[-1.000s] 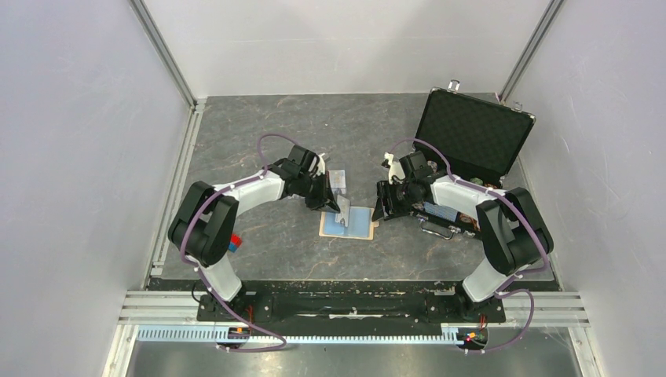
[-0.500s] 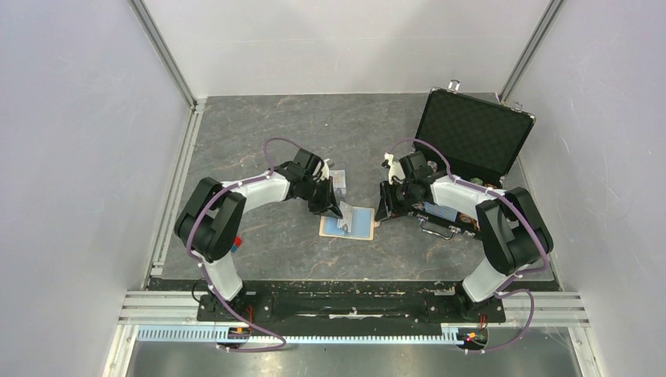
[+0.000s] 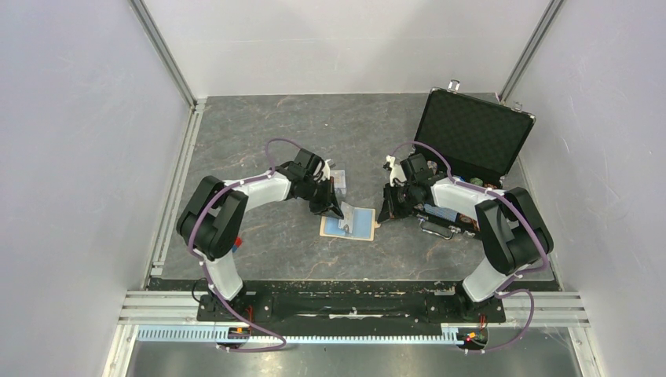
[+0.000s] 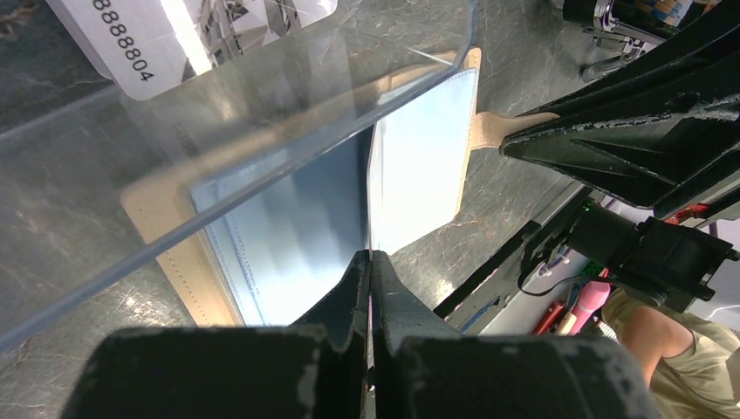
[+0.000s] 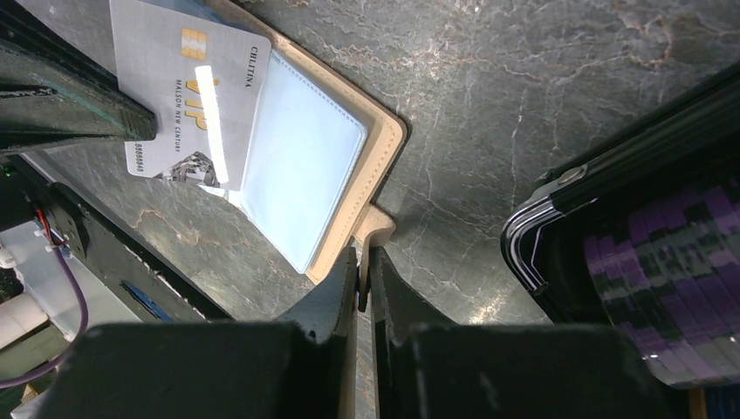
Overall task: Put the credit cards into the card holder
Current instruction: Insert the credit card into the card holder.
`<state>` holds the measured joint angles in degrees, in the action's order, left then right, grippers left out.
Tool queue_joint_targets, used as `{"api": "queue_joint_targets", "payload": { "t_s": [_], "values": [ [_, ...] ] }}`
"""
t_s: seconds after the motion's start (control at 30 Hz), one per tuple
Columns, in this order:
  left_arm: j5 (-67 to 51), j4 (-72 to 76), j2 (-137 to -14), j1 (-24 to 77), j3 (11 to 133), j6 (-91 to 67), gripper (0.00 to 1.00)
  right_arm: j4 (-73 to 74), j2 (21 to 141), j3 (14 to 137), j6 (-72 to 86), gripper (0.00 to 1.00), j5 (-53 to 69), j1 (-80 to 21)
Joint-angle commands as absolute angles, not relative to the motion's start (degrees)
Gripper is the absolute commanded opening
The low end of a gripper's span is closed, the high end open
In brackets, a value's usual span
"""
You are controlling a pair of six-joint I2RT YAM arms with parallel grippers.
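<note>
Pinches one credit card in left gripper, fingers clamped tight on its edge. Holds it tilted over the left half of the card holder; cannot tell whether the card's edge is inside the light blue pocket. Grips the snap tab with right gripper, holder lying open and flat mid-table. Leaves clear box of cards on the table just behind left gripper. Has black case open at right.

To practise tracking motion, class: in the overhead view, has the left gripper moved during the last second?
Yes, slightly: the left gripper, pinching a credit card, has crept rightward, closer over the unmoved card holder.
</note>
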<state>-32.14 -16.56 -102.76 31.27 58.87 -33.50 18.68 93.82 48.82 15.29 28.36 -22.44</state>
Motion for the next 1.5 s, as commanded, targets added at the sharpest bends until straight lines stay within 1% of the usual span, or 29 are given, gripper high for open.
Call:
{"api": "queue_joint_targets", "payload": {
  "t_s": [0.0, 0.53, 1.1, 1.47],
  "values": [
    [-32.93, -16.22, -102.92, 31.84, 58.73, -34.87, 0.02, 16.91, 94.36, 48.34, 15.51, 0.0, 28.84, -22.37],
    [-28.09, -20.89, -99.77, 32.49, 57.26, -33.7, 0.02, 16.41, 93.68, 47.31, 15.73, 0.0, 28.74, -22.41],
    [-27.32, -17.84, -104.63, 33.22, 59.27, -35.32, 0.02, 15.21, 92.51, 45.18, 16.22, 0.0, 28.83, -22.41],
    [-22.2, -19.23, -105.07, 32.79, 62.33, -35.83, 0.02, 15.08, 92.22, 44.73, 16.24, 0.0, 28.83, -22.41]
  ]
}}
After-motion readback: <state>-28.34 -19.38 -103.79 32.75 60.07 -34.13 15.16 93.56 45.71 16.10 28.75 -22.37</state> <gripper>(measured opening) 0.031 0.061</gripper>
